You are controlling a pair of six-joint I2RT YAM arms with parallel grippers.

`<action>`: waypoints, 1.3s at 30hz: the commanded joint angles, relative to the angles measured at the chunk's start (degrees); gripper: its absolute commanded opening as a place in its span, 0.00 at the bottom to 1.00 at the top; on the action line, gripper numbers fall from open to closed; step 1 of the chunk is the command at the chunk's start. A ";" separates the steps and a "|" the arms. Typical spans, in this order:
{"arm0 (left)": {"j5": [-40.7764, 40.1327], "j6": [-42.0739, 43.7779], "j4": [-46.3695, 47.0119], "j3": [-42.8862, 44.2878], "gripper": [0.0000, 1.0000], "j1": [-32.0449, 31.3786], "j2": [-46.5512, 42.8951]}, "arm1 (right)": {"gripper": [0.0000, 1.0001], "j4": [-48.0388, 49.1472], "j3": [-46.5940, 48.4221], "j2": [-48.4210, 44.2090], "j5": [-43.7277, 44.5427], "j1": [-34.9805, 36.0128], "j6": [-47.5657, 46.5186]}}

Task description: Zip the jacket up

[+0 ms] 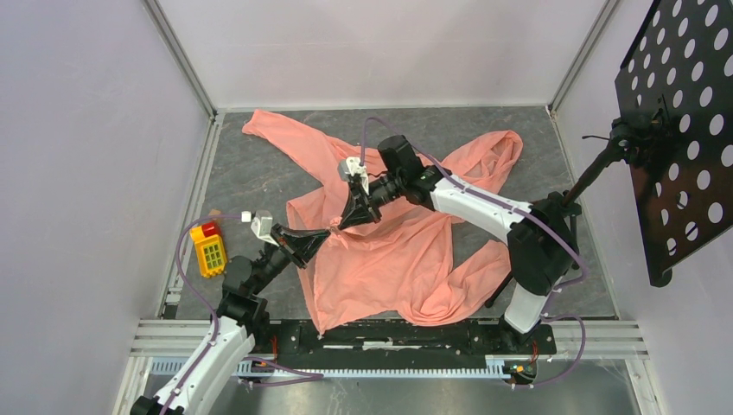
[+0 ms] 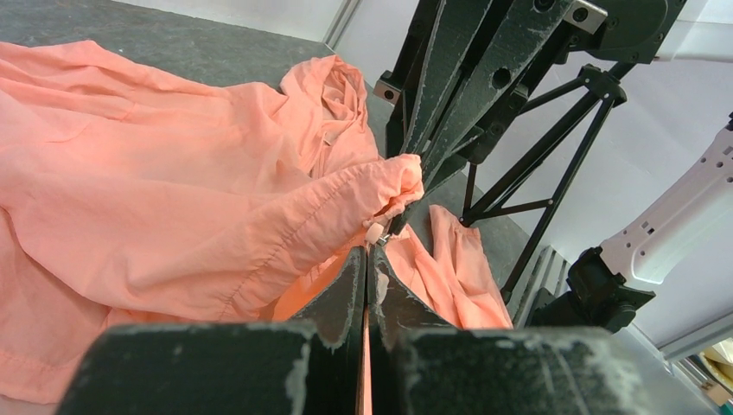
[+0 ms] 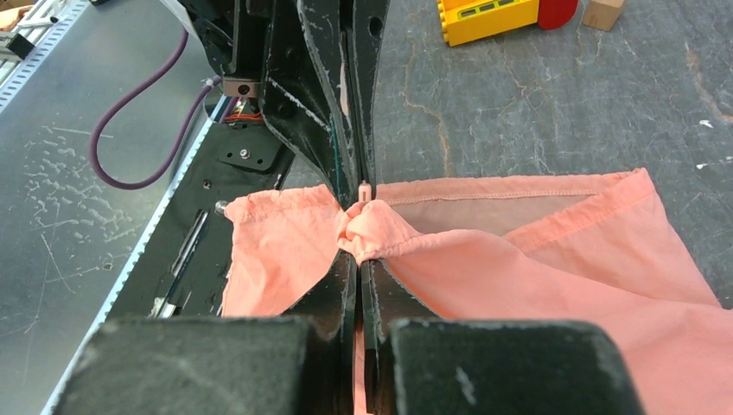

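Because both claws meet at one bunched knot of cloth, the step in hand looks like seating the zipper's lower ends before any pull along the front. The large, thin salmon-pink fabric jacket (image 1: 393, 259) lies rumpled on the grey stone-patterned table (image 1: 259, 177), with its hem toward the arms. The left gripper (image 1: 326, 232) is clenched on a fold of the front edge. The right gripper (image 1: 347, 220), tip to tip with it, is clenched on the neighbouring bunch. A small pale zipper piece (image 3: 366, 191) pokes out between them; I cannot tell whether it is the slider tab or the pin. To do this well, I judge, one claw should hold the hem taut while the other eases slowly along the zipper line, since thin cloth can snag in the teeth.
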 commanded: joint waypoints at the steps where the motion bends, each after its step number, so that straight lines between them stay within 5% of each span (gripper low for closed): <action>1: 1.36 1.65 2.72 -6.01 0.02 -0.15 0.23 | 0.00 -4.56 5.23 1.58 -1.12 0.26 -2.67; 16: 1.71 1.54 2.70 -6.14 0.02 -0.22 0.17 | 0.00 -12.03 6.97 1.36 -1.71 -2.02 -7.19; 39: 1.37 1.80 3.24 -6.13 0.02 -0.22 0.22 | 0.00 -10.99 7.13 3.23 -4.80 -2.29 -4.55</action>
